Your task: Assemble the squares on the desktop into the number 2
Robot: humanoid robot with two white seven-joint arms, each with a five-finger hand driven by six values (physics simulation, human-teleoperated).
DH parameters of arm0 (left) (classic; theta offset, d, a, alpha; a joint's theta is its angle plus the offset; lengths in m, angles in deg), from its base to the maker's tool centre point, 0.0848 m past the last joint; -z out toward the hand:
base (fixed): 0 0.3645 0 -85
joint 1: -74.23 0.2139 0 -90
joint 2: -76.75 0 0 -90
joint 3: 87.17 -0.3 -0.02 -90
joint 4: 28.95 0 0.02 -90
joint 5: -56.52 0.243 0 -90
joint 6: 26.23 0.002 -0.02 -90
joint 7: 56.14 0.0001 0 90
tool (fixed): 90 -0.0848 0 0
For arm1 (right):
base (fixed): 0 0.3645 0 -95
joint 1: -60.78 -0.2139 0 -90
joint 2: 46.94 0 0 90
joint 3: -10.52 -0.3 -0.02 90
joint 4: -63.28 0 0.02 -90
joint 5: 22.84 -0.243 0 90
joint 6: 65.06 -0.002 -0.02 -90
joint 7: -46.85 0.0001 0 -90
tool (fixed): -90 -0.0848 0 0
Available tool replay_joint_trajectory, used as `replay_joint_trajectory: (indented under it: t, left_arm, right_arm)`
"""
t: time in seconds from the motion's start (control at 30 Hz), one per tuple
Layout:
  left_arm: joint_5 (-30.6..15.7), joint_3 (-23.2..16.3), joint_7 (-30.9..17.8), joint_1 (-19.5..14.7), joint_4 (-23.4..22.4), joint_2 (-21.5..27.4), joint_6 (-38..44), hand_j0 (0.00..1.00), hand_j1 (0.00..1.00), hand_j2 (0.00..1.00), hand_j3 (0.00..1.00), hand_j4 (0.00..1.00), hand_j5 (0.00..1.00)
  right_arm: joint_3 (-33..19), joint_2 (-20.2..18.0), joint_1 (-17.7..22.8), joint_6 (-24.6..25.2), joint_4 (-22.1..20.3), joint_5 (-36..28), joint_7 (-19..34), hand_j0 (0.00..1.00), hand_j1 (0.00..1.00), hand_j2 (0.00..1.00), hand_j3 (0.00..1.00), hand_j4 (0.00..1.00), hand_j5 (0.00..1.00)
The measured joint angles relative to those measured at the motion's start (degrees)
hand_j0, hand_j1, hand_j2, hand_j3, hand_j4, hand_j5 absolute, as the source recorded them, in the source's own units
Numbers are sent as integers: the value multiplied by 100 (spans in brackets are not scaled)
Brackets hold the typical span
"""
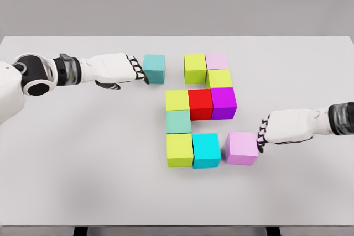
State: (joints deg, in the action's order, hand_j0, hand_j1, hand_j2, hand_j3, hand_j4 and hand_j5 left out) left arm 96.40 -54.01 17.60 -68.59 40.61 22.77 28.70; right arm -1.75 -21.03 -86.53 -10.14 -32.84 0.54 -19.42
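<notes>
Coloured cubes lie on the white table. A cluster holds a yellow-green cube, a pale pink cube, a yellow-green cube, a purple cube, a red cube, a yellow-green cube, a mint cube, a yellow-green cube and a cyan cube. A teal cube sits apart at upper left, with my left hand touching its left side. A lilac cube sits right of the cyan one, a small gap between them; my right hand presses its right side.
The table's front edge runs along the bottom of the view and its far edge lies behind the cubes. Bare tabletop stretches to the lower left and far right.
</notes>
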Motion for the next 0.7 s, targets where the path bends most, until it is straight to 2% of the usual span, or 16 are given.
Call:
replay_joint_trajectory:
  t: [0.7]
  left_arm:
    - [-6,8,-37,0,5,-55,-1,80,80,80,80,80,80]
  right_arm:
    - [1,4,35,-1,-36,-4,0,59,59,59,59,59,59]
